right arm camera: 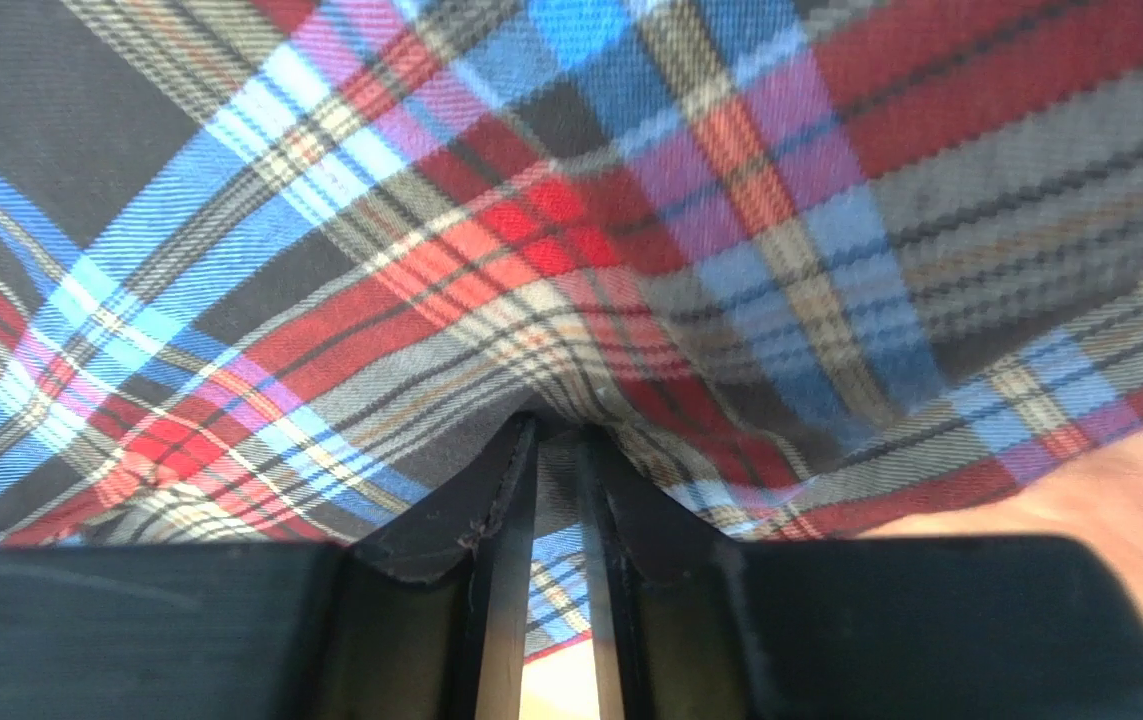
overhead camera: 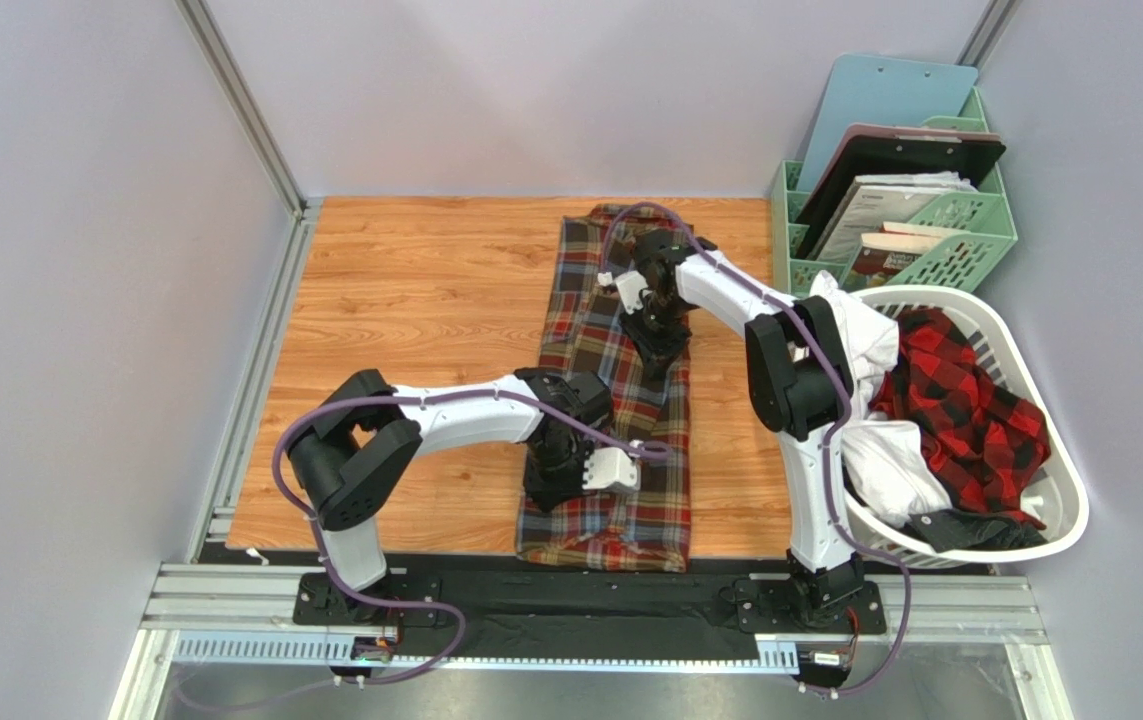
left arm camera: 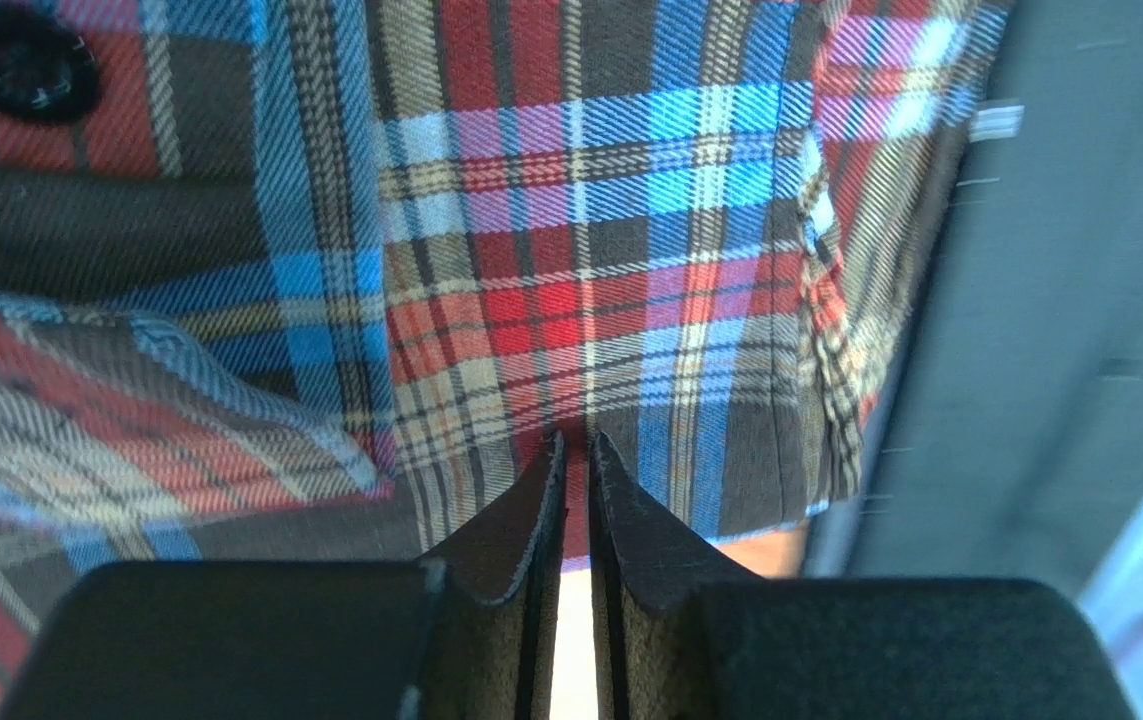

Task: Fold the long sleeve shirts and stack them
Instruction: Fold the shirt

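Jaws of left gripper (left arm camera: 574,446) clenched, those of right gripper (right arm camera: 559,431) part open, on tartan shirt (overhead camera: 637,518), which lies as long narrow strip mid-tabletop (overhead camera: 412,300). Judging: cross folds left; red-and-black check shirt (overhead camera: 968,405) untouched in laundry basket (overhead camera: 1073,503).

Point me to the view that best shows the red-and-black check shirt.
Top external: the red-and-black check shirt lies heaped in the white laundry basket at right. Both wrist views show none of it, only tartan shirt close up.
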Robot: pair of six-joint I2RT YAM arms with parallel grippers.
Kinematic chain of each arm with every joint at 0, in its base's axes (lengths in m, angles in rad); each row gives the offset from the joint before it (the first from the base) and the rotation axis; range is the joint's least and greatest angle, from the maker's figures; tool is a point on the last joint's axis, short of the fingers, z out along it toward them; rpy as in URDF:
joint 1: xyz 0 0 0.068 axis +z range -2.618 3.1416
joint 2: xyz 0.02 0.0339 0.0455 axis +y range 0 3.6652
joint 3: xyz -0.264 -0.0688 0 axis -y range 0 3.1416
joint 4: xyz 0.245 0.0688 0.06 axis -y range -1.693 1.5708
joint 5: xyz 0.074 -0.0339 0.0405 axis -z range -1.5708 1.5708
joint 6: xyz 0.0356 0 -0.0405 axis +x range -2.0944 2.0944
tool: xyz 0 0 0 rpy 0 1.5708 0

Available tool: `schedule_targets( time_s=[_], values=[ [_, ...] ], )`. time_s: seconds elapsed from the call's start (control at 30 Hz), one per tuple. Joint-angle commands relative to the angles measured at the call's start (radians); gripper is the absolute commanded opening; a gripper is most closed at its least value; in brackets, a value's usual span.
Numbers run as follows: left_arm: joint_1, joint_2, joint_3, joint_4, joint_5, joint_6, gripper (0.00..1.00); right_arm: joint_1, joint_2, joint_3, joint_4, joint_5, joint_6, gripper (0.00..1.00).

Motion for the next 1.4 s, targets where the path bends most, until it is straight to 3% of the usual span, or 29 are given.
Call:
schedule_targets(
  time_s=[0.0,0.17,0.6,0.67,0.7,0.73,0.77,0.83,0.97,1.03,1.1,1.13,1.17,1.33,1.37],
  values=[
    [-0.030,-0.004,-0.046,-0.034,0.085,-0.084,0.15,0.066,0.019,-0.016,0.050,-0.034,0.020,0.23],
    [-0.015,-0.023,-0.055,-0.053,0.057,-0.061,0.14,0.080,0.088,0.046,0.058,-0.019,0.039,0.23],
    [0.207,0.017,0.017,-0.060,-0.053,0.042,0.13,0.031,0.217,0.286,0.076,0.014,0.097,0.24],
    [0.212,-0.013,0.018,-0.066,-0.027,0.050,0.20,0.022,0.189,0.299,0.071,-0.012,0.091,0.27],
    [0.212,-0.039,0.017,-0.071,0.027,0.045,0.23,0.019,0.169,0.315,0.061,-0.058,0.086,0.33],
    [0.212,-0.106,0.018,-0.077,0.069,0.043,0.26,0.017,0.108,0.328,0.045,-0.099,0.076,0.39],
    [0.212,-0.148,0.018,-0.086,0.144,0.043,0.34,0.017,0.067,0.332,0.016,-0.165,0.066,0.51],
    [0.212,-0.301,0.014,-0.088,0.193,0.034,0.38,0.017,-0.083,0.325,-0.001,-0.216,0.039,0.59],
    [0.235,-0.599,-0.067,-0.051,0.249,0.088,0.49,0.017,-0.373,0.203,-0.001,-0.278,-0.038,0.64],
    [0.238,-0.769,-0.112,-0.024,0.238,0.122,0.60,0.019,-0.490,0.051,0.024,-0.275,-0.111,0.66],
    [0.236,-0.899,-0.169,-0.007,0.246,0.166,0.75,0.026,-0.674,-0.060,0.070,-0.262,-0.171,0.74],
    [0.236,-0.932,-0.189,0.010,0.250,0.160,0.79,0.025,-0.737,-0.182,0.088,-0.270,-0.216,0.78],
    [0.235,-0.960,-0.233,0.056,0.255,0.154,0.92,0.027,-0.792,-0.233,0.122,-0.308,-0.242,0.98],
    [0.233,-0.985,-0.311,0.139,0.241,0.128,0.94,0.066,-1.056,-0.476,0.200,-0.489,-0.299,1.00],
    [0.233,-0.963,-0.313,0.056,0.256,0.237,0.96,0.083,-1.081,-0.564,0.187,-0.526,-0.366,1.00]
  ],
)
